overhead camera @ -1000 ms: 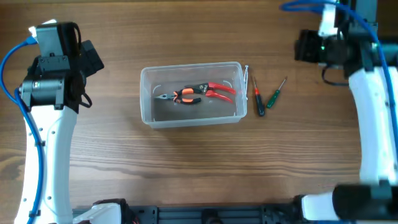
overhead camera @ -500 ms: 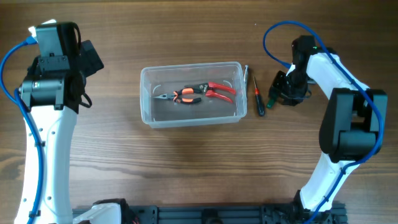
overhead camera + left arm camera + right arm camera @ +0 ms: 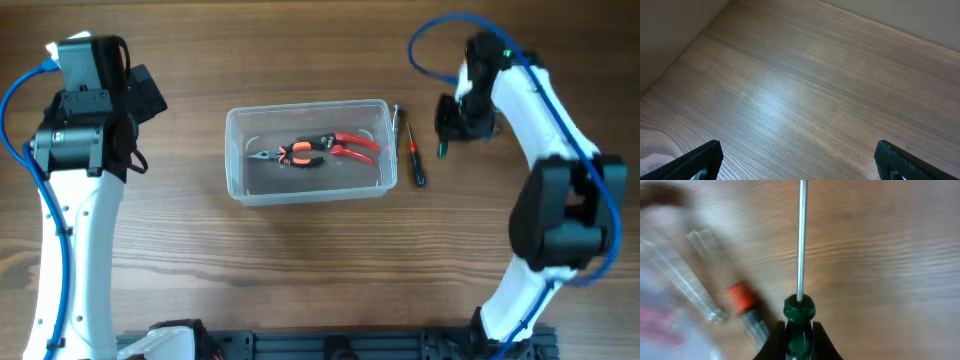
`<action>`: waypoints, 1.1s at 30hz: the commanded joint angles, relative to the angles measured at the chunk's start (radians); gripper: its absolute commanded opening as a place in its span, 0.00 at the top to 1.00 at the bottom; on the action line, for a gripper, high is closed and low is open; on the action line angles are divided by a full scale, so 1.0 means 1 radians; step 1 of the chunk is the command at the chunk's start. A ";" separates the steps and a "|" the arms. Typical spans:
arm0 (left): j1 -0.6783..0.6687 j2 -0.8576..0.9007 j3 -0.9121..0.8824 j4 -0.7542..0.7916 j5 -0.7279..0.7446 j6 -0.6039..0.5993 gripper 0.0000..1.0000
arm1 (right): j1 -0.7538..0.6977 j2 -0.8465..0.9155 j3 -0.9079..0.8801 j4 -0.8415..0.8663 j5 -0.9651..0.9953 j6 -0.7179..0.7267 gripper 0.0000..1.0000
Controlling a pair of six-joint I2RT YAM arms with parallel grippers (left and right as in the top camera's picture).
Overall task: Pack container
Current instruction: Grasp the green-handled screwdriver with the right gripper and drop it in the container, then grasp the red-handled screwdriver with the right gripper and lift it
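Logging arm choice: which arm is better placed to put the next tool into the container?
Right. The right hand grips the green screwdriver near the container; the left hand is open over bare table, farther off.

No readable text, labels, brands or numbers in any view, none on the container (image 3: 308, 153), the tools, or the arms

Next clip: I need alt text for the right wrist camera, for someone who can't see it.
The right tool grips the handle of a green screwdriver, whose metal shaft points straight up the frame over the wooden table. To its left lies a second screwdriver with a red band, and beyond it a blurred clear plastic shape, likely the container.
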 commanded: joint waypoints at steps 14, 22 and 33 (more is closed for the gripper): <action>0.005 0.005 0.001 0.000 -0.019 -0.001 0.00 | 0.753 0.146 0.138 0.096 -0.029 -1.164 0.96; 0.005 0.005 0.001 0.000 -0.019 -0.001 0.00 | 0.745 0.128 0.230 0.096 0.149 -0.826 0.47; 0.004 0.005 0.001 -0.001 -0.019 -0.001 0.00 | -0.041 -0.153 0.087 -0.050 0.029 0.021 0.53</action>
